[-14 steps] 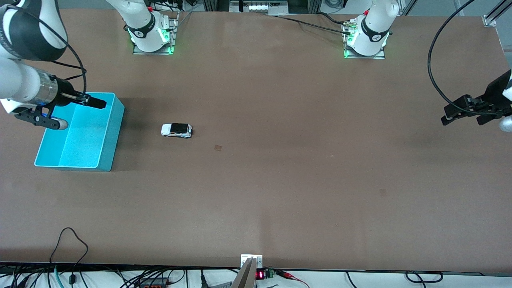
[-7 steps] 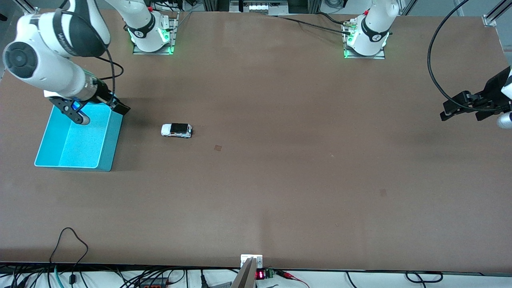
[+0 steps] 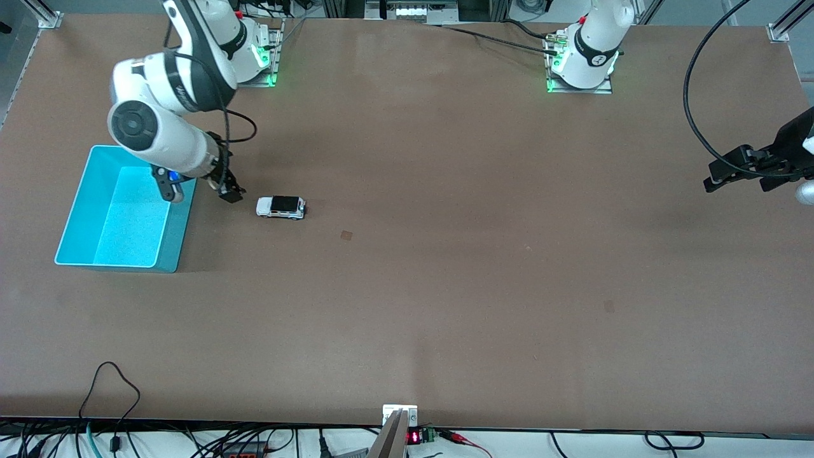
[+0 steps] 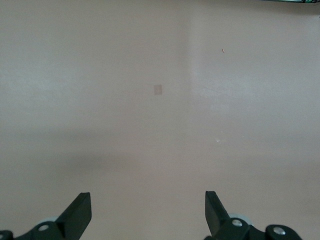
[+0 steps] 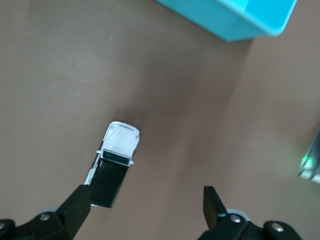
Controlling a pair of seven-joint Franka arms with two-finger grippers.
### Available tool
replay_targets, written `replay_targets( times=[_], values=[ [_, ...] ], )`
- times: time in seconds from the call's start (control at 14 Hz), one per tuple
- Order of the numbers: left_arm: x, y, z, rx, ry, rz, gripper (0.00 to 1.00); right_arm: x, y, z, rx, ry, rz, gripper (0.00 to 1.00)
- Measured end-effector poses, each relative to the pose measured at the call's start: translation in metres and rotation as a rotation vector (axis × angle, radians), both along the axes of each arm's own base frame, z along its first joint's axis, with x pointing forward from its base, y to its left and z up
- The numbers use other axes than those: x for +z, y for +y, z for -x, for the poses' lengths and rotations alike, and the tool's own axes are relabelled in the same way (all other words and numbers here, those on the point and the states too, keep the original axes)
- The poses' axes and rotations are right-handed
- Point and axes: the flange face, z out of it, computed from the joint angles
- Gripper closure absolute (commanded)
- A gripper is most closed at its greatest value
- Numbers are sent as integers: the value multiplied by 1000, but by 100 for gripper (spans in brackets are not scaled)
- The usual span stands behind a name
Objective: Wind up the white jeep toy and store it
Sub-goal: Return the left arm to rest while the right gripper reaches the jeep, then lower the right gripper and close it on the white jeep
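Small boxy white jeep toy (image 3: 281, 207) with black roof sits on brown table (image 3: 445, 286), just beside teal plastic bin (image 3: 76, 216). Right gripper (image 3: 198, 191), fingers spread, empty, hovers between bin and jeep. Left gripper (image 3: 741, 172) waits well apart, fingers spread.

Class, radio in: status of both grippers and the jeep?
Right gripper open, over table between bin and jeep. Left gripper open, waiting at its table end. Jeep on its wheels, untouched. Nothing in the way.

Brown table (image 3: 445, 286) with white jeep toy (image 3: 280, 207), teal bin (image 3: 121, 210).
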Motion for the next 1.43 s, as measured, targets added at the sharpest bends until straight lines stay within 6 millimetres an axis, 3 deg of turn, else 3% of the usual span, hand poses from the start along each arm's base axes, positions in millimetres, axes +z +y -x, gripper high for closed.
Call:
replay_targets(
  times=[0.29, 0.64, 1.07, 1.43],
  values=[
    [-1, -1, 2, -3, 13, 0, 0, -32, 27, -6, -179, -55, 26, 0],
    [-2, -1, 5, -4, 37, 1, 0, -55, 39, -12, -317, -74, -9, 0],
    [-3, -2, 6, -5, 42, 1, 0, -92, 53, 7, -291, -59, -5, 0],
    [-4, -3, 4, -7, 31, 1, 0, -101, 49, 12, -265, -78, -15, 0]
  ],
)
